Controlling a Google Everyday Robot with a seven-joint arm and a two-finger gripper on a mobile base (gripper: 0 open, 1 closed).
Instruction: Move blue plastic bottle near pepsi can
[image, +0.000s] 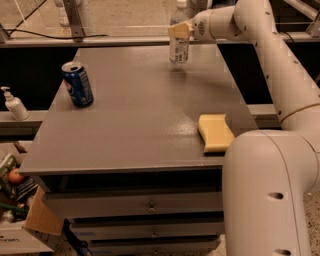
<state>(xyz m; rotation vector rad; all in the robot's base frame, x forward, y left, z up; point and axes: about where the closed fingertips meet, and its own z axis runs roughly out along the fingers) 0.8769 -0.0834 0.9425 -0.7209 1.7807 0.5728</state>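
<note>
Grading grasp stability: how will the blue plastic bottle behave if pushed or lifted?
Likely tippy: the blue plastic bottle is tall and narrow. Probably light and squashy: thin clear plastic. The end effector is by its top, at the table's far edge.
</note>
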